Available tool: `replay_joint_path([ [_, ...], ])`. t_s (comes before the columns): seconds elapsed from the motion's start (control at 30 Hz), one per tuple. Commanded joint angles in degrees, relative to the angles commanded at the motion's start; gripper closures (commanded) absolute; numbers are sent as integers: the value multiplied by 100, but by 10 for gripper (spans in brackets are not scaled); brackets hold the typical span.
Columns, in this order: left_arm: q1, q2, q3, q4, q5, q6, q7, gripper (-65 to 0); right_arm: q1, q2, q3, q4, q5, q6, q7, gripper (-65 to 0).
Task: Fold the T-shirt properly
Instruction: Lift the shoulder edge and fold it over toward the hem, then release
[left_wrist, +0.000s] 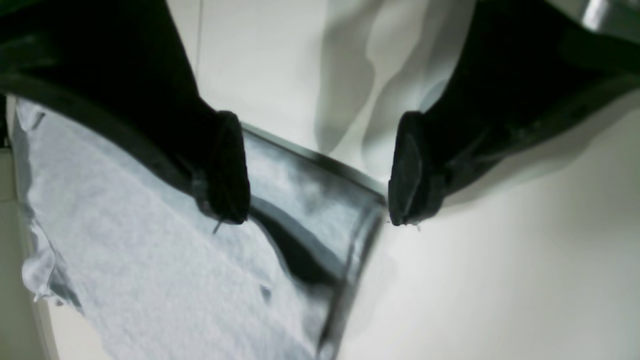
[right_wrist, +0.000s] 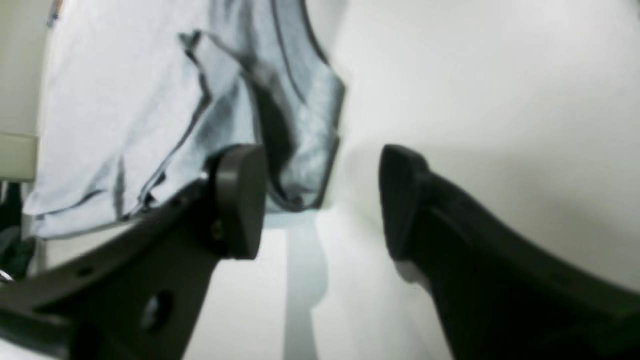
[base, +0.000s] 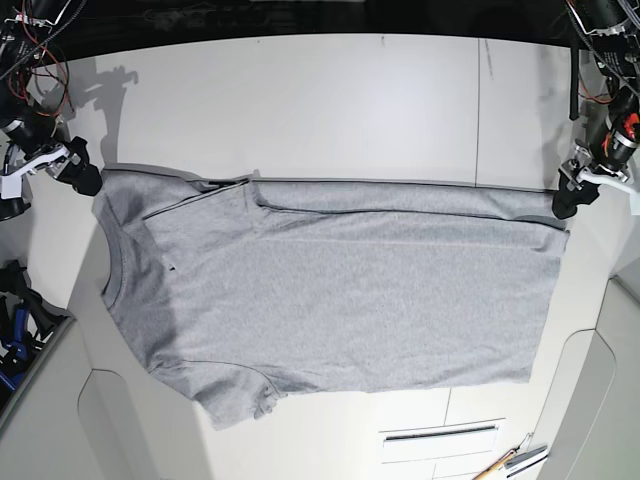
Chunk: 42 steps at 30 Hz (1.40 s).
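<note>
The grey T-shirt lies flat on the white table, neck to the left and hem to the right, its far strip folded over along the top edge. My right gripper sits at the shirt's far left corner. In the right wrist view it is open, with a folded cloth corner just beyond the fingers. My left gripper is at the far right hem corner. In the left wrist view it is open over the shirt's corner, holding nothing.
The table ends in a slanted edge at the left and in panel seams at the front right. Small tools lie near the front right. Cables and dark gear hang beside the left edge.
</note>
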Motion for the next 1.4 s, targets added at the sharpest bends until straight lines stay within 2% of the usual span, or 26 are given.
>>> replay_joint_path([
  [0.07, -4, 26, 55, -57, 83, 0, -205, -466, 15, -98, -87, -50, 101, 4, 50, -358],
  [0.2, -109, 24, 382, -238, 560, 0, -610, -466, 238, -382, -114, -48, 101, 9, 59, -358],
  [0.3, -348, 24, 629, -442, 739, 60, -673, -466, 402, -525, -175, -50, 90, 24, 59, -358],
  [0.47, -505, 24, 756, -533, 839, 54, -647, -465, 446, -570, -492, -48, 90, 22, 57, -352],
  [0.53, -503, 24, 756, -533, 855, 54, -632, -459, 448, -570, -621, -48, 90, 22, 59, -245],
  [0.57, -503, 24, 756, -533, 852, 54, -599, -411, 446, -570, -651, -48, 90, 22, 59, -162],
  [0.6, -503, 24, 756, -531, 850, 52, -546, -319, 446, -570, -654, -48, 90, 24, 59, -80],
  [0.63, -503, 22, 756, -531, 852, 28, -470, -194, 446, -568, -651, -48, 92, 24, 68, -11],
  [0.67, -505, 22, 756, -531, 850, 12, -378, -84, 448, -566, -651, -48, 94, 24, 111, 0],
  [0.7, -505, 22, 756, -531, 850, 0, -302, -10, 448, -566, -651, -46, 111, 24, 111, 0],
  [0.77, -505, 20, 754, -531, 850, 0, -212, 0, 446, -566, -651, -42, 214, 26, 63, 0],
  [0.9, -492, -44, 728, -402, 826, 0, -151, 0, 455, -555, -632, 20, 514, 111, -407, 0],
  [1.03, -422, -114, 621, -131, 527, 0, 459, 0, 326, -431, -535, 157, 719, 111, -708, 0],
  [1.17, -273, -125, 619, 44, 402, 0, 778, 0, 140, -293, -413, 282, 815, 109, -859, 0],
  [1.3, 186, -122, 619, 328, 229, 0, 839, 0, -101, -188, -398, 308, 1119, 111, -1128, 0],
  [1.4, 557, -122, 619, 658, 197, 0, 839, 0, -302, -103, -391, 308, 1169, 114, -1123, 0],
])
